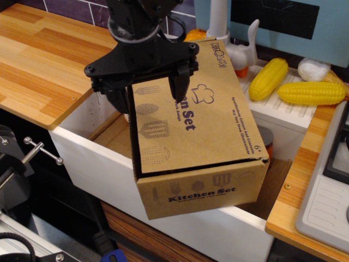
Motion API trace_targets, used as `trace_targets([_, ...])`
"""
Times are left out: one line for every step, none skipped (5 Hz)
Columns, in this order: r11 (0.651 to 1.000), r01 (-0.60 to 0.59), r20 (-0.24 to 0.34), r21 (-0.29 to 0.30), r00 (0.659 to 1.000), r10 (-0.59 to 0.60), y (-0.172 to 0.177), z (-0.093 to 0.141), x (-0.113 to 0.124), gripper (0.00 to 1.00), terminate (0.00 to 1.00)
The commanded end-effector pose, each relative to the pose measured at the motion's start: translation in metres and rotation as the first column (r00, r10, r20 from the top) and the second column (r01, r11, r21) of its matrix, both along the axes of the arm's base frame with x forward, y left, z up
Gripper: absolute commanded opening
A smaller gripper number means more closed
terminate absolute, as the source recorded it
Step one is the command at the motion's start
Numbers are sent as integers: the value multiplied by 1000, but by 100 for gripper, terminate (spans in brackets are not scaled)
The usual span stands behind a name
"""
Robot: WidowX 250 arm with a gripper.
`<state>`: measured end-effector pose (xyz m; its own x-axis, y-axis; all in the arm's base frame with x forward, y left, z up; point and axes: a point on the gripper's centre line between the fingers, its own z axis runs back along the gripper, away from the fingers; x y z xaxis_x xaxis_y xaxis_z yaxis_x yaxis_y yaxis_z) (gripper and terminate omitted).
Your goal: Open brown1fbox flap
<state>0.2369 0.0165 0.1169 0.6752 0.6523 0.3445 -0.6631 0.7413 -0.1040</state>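
Observation:
The brown1fbox [202, 191] stands tilted in the white basin [98, 164], its short front wall with "Kitchen Set" facing me. The flap [218, 120], printed with a chef hat and utensil silhouettes, lies down on the box; a thin dark gap shows along its left and front edges. My black gripper [147, 91] is over the flap's far left corner. Its jaws are spread wide: one finger [180, 84] rests on the printed top, the other [115, 101] hangs beyond the box's left edge. It holds nothing that I can see.
Two yellow corn cobs [268, 79] [312, 93] and a white bulb [313, 69] lie on the white rack behind the box. A white faucet [218, 22] stands at the back. Wooden counter [38, 60] lies left, a stove top [332, 180] right. A grey-lidded can [266, 141] sits to the right of the box.

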Motion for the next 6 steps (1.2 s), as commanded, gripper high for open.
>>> trace_targets([1000, 0, 0, 0, 1000, 0, 0, 0, 0, 100, 0])
trace_targets([999, 22, -12, -40, 1000, -22, 8, -8, 1, 100, 0])
trace_targets([998, 26, -2, -53, 1000, -26, 13, -10, 2, 100, 0])
trace_targets([997, 21, 0, -69, 1000, -21, 16, -16, 4, 100, 0])
trace_targets([993, 34, 11, -111, 999, -32, 18, -20, 13, 100, 0])
trace_targets([988, 43, 12, -151, 999, -42, 14, -25, 20, 100, 0])
